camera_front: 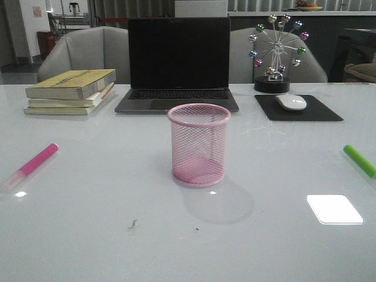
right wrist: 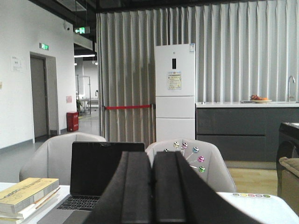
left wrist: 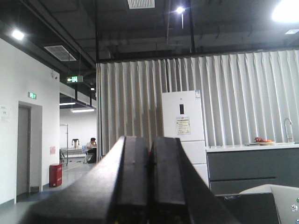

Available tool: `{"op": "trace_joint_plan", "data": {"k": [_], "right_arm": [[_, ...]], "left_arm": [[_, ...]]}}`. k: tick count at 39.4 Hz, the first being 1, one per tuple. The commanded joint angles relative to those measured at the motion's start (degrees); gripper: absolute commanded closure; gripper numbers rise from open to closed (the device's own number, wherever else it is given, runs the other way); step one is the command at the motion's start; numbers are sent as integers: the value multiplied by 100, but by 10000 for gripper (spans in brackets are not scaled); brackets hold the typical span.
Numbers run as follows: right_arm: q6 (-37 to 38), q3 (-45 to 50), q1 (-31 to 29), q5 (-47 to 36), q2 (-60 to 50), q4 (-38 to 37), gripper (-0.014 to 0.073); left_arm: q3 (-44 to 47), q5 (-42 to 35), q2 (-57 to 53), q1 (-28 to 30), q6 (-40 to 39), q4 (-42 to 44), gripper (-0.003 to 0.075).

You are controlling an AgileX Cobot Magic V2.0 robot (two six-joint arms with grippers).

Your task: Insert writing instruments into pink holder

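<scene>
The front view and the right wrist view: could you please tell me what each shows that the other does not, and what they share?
Only the front view shows the pink holder standing upright mid-table, empty, with the pink marker lying far to its left and the green marker far to its right, plus the mouse on its pad.

Only the right wrist view shows the right gripper, fingers slightly apart, and the white refrigerator before the curtains.

Both show the laptop, the stacked books, and the ferris-wheel ornament.

Office: laptop (camera_front: 179,61), books (camera_front: 70,91), mouse (camera_front: 291,101).
</scene>
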Motion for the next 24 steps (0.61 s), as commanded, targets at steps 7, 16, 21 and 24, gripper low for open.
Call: {"op": "trace_joint_plan", "data": {"k": [7,16,21,24], "right_arm": [[-3,-993,13,-168,1448,-61,543],[-3,-1199,13,435,2702,-61,543],[-3,-1199,13,601,3228,-61,543],[-3,-1199,13,626,3592,-61,543]], "left_arm": [[-973,425,1487,-2,-59,-5,629],[-1038,1239,2397,-2,-59,-5,628],[-1038,1391,2862,-2,-59,-5,628],[-1038,1458,3162,-2,-59,-5,626]]}}
